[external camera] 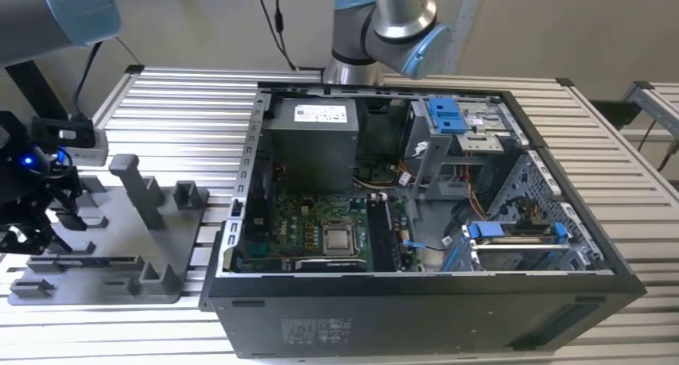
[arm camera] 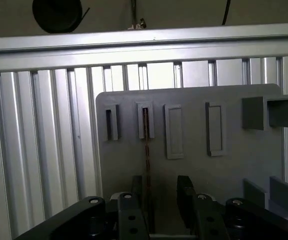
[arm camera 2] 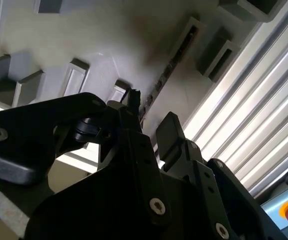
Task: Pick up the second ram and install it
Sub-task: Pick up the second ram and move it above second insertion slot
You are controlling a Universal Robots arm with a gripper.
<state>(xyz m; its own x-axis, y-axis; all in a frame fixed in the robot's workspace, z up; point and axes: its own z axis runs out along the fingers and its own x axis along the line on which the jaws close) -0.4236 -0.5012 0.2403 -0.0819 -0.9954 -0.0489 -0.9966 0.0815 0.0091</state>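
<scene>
The second ram [arm camera: 146, 150] is a thin dark stick standing on edge in a slot of the grey fixture tray [arm camera: 194, 170]. In the second wrist view the ram [arm camera 2: 166, 75] runs away from the fingers along the tray [arm camera 2: 83, 45]. My gripper [arm camera: 160, 190] is open just above the ram's near end, one finger on each side of it and the ram closer to one finger [arm camera: 136, 187]. In the exterior view the gripper [external camera: 43, 226] hangs over the tray [external camera: 117, 289] at the exterior view's left, where the ram [external camera: 91, 262] lies as a dark strip.
An open computer case [external camera: 424, 317] with its motherboard [external camera: 308, 234] stands on the slatted metal table [external camera: 180, 95], to the exterior view's right of the tray. Tall grey posts [external camera: 133, 186] and blocks rise from the tray near the gripper. A second arm [external camera: 382, 31] stands behind the case.
</scene>
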